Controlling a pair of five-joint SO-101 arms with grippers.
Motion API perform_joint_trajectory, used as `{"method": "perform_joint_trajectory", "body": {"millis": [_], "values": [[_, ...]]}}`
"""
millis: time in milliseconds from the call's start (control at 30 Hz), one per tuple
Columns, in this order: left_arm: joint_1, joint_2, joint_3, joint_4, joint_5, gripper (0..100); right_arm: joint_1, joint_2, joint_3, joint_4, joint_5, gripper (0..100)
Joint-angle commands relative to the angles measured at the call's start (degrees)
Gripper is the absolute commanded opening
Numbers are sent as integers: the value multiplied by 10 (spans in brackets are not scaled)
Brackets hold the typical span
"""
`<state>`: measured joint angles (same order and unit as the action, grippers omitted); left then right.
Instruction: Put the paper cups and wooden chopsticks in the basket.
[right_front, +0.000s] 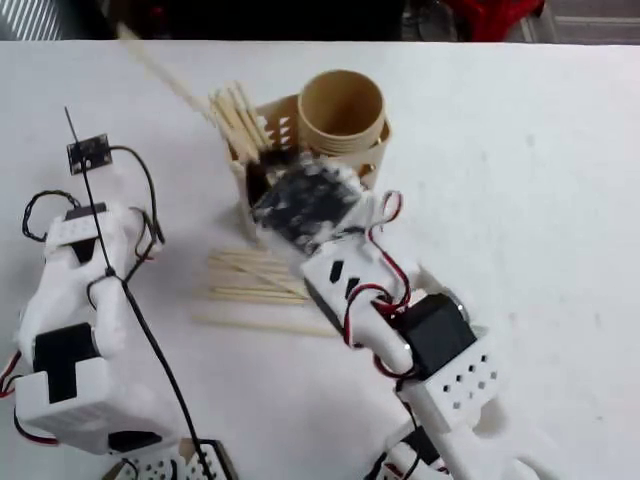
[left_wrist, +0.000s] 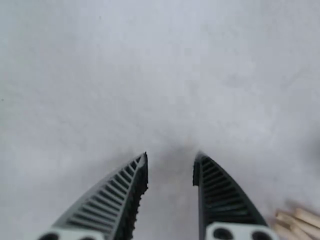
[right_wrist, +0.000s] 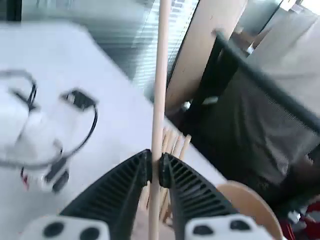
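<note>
My right gripper (right_wrist: 155, 167) is shut on a single wooden chopstick (right_wrist: 161, 75), which sticks up and away from the fingers. From above, that chopstick (right_front: 160, 70) slants out to the far left over the basket (right_front: 262, 185), with the right gripper (right_front: 290, 195) just in front of the basket. Several chopsticks (right_front: 238, 120) stand in the basket's left side, and stacked paper cups (right_front: 342, 110) sit in its right side. More chopsticks (right_front: 255, 280) lie loose on the table in front of the basket. My left gripper (left_wrist: 171, 165) hangs open and holds nothing above bare table.
The left arm (right_front: 85, 260) rests at the table's left, with a small board on a black wire (right_front: 88, 152) beside it. Ends of the loose chopsticks (left_wrist: 297, 220) show near the left gripper. A chair (right_wrist: 260, 115) stands beyond the table's far edge.
</note>
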<state>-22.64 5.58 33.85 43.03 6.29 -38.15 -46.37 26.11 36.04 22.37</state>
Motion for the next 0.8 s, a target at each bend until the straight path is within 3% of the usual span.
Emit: {"method": "perform_joint_trajectory", "body": {"millis": [0, 233, 367, 567, 767], "values": [[2, -2, -5, -13, 4, 169, 7, 7, -32, -155, -73, 18], [2, -2, -5, -13, 4, 169, 7, 132, -32, -293, -58, 17], [2, -2, -5, -13, 4, 169, 11, 190, -25, -342, -93, 17], [2, -2, -5, -13, 4, 169, 54, 248, 85, -465, -118, 16], [2, -2, -5, -13, 4, 169, 71, 256, 159, -496, -118, 18]]}}
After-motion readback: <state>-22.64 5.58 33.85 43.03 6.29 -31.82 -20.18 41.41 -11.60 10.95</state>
